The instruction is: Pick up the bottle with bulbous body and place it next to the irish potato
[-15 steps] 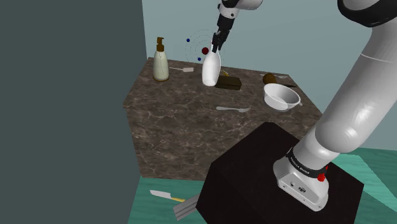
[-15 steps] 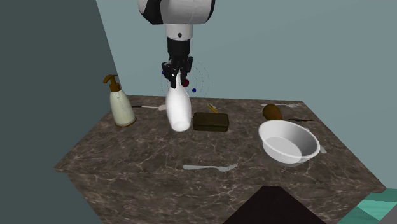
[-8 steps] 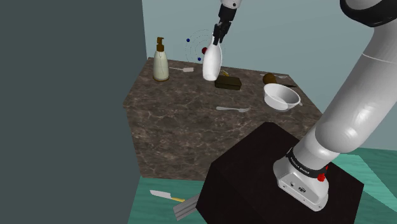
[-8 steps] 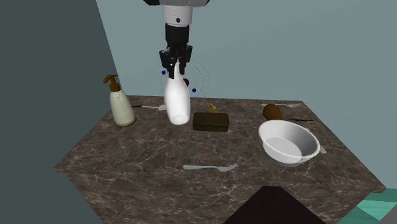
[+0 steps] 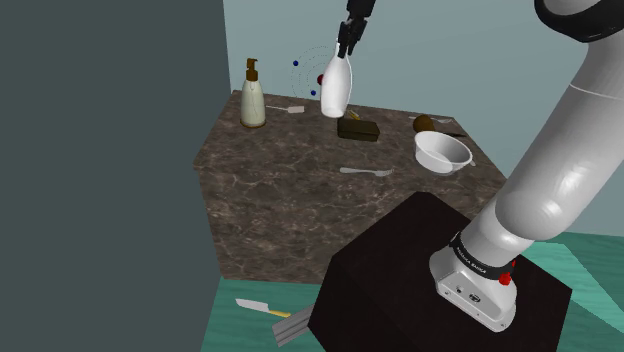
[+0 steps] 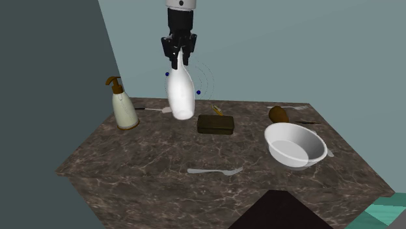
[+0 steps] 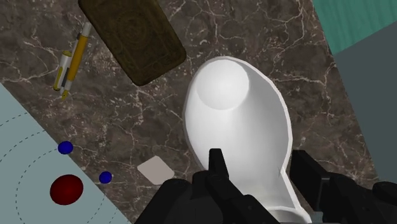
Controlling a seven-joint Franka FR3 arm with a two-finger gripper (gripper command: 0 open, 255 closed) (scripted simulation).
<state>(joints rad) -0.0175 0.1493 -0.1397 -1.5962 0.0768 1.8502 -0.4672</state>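
One white bottle hangs beneath the gripper, which clasps its neck.

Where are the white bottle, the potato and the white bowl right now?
white bottle [image 6: 180, 97]: second exterior view, on its bulbous body.
potato [image 6: 278, 114]: second exterior view, on the middle of its brown skin.
white bowl [image 6: 294, 144]: second exterior view, on its bare inside.

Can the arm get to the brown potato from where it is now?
Probably yes: the tool holds the white bulbous bottle in the air, higher than the flat dark box lying between.
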